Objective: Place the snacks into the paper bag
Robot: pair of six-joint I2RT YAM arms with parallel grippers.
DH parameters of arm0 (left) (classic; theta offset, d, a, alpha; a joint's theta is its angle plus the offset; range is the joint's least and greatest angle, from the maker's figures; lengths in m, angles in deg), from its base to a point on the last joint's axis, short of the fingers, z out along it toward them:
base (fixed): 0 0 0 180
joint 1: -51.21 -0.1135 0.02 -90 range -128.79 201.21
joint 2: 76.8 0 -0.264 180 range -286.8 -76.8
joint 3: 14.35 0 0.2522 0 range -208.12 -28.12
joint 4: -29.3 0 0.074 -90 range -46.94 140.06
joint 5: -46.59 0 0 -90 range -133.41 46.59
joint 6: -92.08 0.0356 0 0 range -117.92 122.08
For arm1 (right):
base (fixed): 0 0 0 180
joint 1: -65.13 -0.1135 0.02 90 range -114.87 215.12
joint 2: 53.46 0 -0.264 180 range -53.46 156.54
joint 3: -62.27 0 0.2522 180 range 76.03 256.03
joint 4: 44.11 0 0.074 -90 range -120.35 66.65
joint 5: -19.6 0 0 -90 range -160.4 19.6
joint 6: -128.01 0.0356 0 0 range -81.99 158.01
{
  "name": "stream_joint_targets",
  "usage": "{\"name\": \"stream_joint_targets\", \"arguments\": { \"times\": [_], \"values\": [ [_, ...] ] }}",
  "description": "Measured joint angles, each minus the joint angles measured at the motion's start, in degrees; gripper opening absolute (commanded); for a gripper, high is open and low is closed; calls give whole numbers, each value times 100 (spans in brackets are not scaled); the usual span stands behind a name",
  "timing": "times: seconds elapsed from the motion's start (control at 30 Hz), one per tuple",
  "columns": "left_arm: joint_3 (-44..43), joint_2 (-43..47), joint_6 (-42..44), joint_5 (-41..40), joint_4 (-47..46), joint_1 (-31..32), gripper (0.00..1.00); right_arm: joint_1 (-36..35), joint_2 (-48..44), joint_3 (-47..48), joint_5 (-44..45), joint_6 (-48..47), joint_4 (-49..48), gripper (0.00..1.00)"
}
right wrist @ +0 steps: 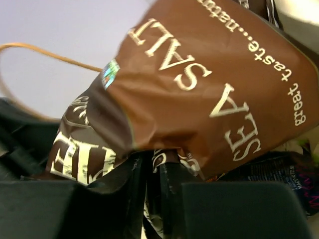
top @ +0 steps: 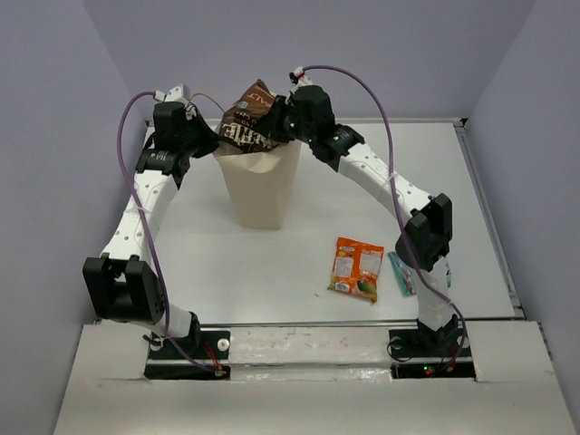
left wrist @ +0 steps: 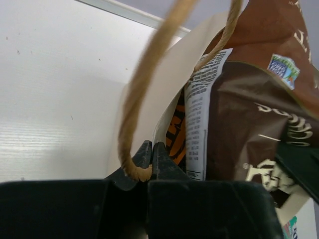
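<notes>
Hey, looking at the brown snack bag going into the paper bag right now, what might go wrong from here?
1. The brown bag stands mostly above the rim of the paper bag, tilted and pinched by the right pincer. Let go now, it may hang on the rim or tumble out.
2. The left pincer steadies that tall bag only at its rim, by the handle cord. A hard push down could tip it or tear the paper.
</notes>
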Motion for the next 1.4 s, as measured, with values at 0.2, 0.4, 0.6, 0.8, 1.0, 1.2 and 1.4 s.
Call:
{"name": "stream_joint_targets", "arguments": {
  "times": [0.2, 0.4, 0.6, 0.8, 1.0, 1.2, 1.4],
  "values": [
    [7, -4, 17, 2, -26, 13, 0, -149, 621, 881, 404, -380, 723, 67],
    [7, -9, 33, -2, -26, 4, 0, -466, 737, 1453, 1137, -1523, 1631, 78],
    [9, -26, 33, -4, -11, 9, 0, -601, 125, 1091, 1176, -2664, 2013, 78],
    [7, -37, 35, -48, -9, -37, 0, -756, -669, 1056, 1027, -3182, 1484, 70],
    [7, -59, 35, -50, -11, -39, 0, -817, -466, 1436, 776, -3187, 599, 65],
    [7, -59, 35, -55, -11, -39, 0, -820, -496, 809, 1176, -3062, 981, 75],
    [7, -83, 35, -61, -9, -42, 0, -820, -2599, -1569, 2365, -1893, 2288, 77]
  ]
}}
